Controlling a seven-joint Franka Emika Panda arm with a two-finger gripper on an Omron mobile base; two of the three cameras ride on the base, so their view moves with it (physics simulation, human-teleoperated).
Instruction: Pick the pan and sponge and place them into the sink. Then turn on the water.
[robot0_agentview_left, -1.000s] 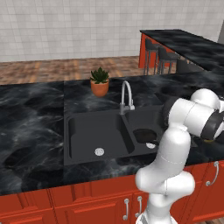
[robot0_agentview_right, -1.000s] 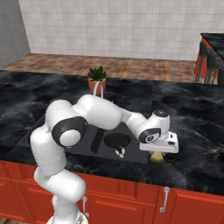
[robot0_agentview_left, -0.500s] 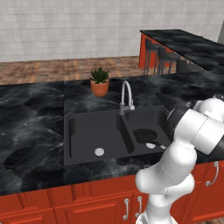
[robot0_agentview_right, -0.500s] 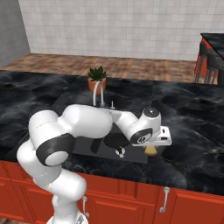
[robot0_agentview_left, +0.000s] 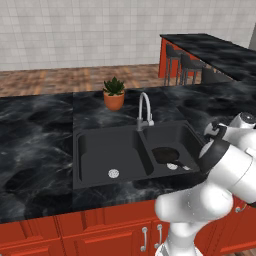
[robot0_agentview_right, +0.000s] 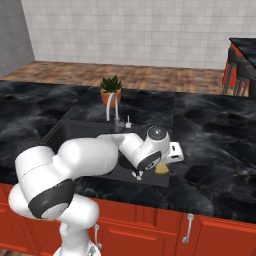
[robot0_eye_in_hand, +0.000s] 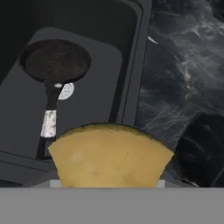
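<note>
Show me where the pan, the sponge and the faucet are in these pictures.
pan (robot0_eye_in_hand: 55, 60): hand view, middle of its round black bowl, lying in the sink basin.
sponge (robot0_eye_in_hand: 109, 156): hand view, middle of its yellow face, close to the camera.
faucet (robot0_agentview_left: 144, 104): left base view, on the curved silver neck.

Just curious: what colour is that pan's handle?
Black with a silver band, the pan, best seen in hand view.

Even, diffuse rendered lighting with no visible source: the tiled wall (robot0_agentview_left: 75, 30) reads bright, while the black marble counter (robot0_agentview_left: 35, 130) shows only pale veining and soft sheen, without hard glare. The sink (robot0_agentview_left: 95, 155) interior is dim, its walls barely separable in tone. In the hand view the sponge (robot0_eye_in_hand: 109, 155) is soft-edged and slightly blurred at close range; no edge distortion is evident.
</note>
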